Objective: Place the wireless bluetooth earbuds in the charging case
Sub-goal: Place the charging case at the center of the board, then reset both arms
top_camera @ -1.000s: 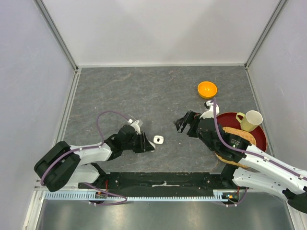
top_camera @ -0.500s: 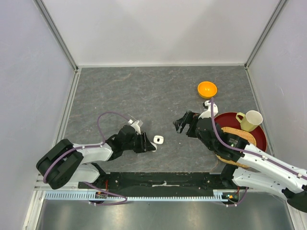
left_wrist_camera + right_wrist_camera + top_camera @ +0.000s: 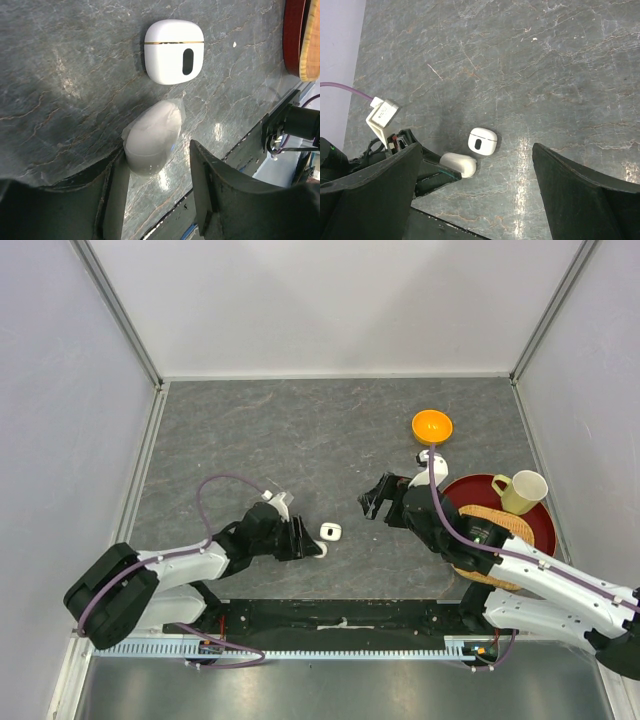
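Note:
Two white cases lie side by side at the table's front middle. A glossy charging case point(image 3: 174, 58) with a gold seam and a dark oval is closed point(image 3: 331, 531) point(image 3: 482, 140). A matte pill-shaped case point(image 3: 152, 137) point(image 3: 459, 164) lies between the fingers of my left gripper point(image 3: 156, 160) point(image 3: 310, 548). It touches one finger, and a gap shows to the other, so the jaws stand open. My right gripper point(image 3: 375, 500) point(image 3: 477, 150) hovers wide open to the right, above both cases. The wireless bluetooth earbuds are out of view.
An orange bowl point(image 3: 432, 425) sits at the back right. A red plate point(image 3: 470, 485) at the right holds a woven mat point(image 3: 495, 525) and a pale yellow mug point(image 3: 521, 491). Grey walls enclose the table on three sides.
My left gripper's jaws have spread apart, letting go of the matte case, which stays on the table. My right arm has drifted slightly left.

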### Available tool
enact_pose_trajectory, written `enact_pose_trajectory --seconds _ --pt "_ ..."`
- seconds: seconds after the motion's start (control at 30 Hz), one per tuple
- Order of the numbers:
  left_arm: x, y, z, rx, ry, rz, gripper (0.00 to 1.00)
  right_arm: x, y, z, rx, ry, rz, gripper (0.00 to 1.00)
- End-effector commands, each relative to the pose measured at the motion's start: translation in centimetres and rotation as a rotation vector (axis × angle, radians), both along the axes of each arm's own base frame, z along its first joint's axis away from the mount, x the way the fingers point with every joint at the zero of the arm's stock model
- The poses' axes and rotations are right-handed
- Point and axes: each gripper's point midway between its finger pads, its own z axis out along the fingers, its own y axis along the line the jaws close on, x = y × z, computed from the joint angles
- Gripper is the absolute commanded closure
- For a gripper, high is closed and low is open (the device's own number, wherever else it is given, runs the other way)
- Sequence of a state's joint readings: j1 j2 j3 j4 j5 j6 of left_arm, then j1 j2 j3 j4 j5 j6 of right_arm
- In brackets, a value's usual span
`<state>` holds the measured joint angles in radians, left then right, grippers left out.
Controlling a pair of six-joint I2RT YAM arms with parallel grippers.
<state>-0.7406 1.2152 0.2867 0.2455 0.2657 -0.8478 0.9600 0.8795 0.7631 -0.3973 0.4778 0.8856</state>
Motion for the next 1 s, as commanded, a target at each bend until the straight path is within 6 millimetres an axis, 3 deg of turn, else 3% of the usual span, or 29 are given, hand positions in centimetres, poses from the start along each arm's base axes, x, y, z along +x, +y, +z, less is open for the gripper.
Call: enact_pose_trajectory --seconds 0.0,0.03,0.07,0.1,0.13,0.33,0.5,0.67,0.8,0.83,0.9,0.97 --pt "0.7 0.9 0.6 0.041 -0.029 0.039 0.43 0.3 0.6 1.2 0.023 -0.024 0.012 0.02" --pt "0.8 1.1 0.7 0.050 -0.032 0.046 0.43 0.3 0.6 1.1 0.021 -0.023 0.010 0.02" --pt "0.9 1.2 0.9 0.055 -0.038 0.053 0.30 0.3 0.6 1.0 0.019 -0.021 0.012 0.02" --pt "1.0 1.6 1.2 0.066 -0.051 0.067 0.25 0.4 0.6 0.9 0.016 -0.021 0.013 0.02" --pt "1.2 1.8 1.5 0.067 -0.062 0.079 0.12 0.4 0.7 0.9 0.016 -0.019 0.014 0.02" --pt "2.1 4.2 3.9 0.127 -0.138 0.177 0.10 0.4 0.6 0.6 0.006 -0.020 0.011 0.02" --pt "4.0 6.7 8.1 0.149 -0.281 0.314 0.09 0.7 -0.2 0.7 -0.012 -0.038 -0.008 0.02" --pt "5.3 8.8 13.2 0.092 -0.461 0.429 0.09 1.3 -2.2 1.1 -0.049 -0.081 -0.062 0.02" --pt "6.1 10.4 14.9 0.174 -0.533 0.459 0.09 3.1 -4.7 0.0 -0.094 -0.057 -0.108 0.02" --pt "6.4 10.3 15.9 0.184 -0.553 0.446 0.09 3.5 -5.1 -0.4 -0.102 -0.039 -0.103 0.02" --pt "7.1 9.9 15.6 0.269 -0.574 0.366 0.09 4.9 -6.2 -1.4 -0.120 0.016 -0.081 0.02" --pt "7.9 9.0 16.7 0.271 -0.600 0.291 0.08 5.7 -6.8 -1.9 -0.152 0.035 -0.050 0.02"
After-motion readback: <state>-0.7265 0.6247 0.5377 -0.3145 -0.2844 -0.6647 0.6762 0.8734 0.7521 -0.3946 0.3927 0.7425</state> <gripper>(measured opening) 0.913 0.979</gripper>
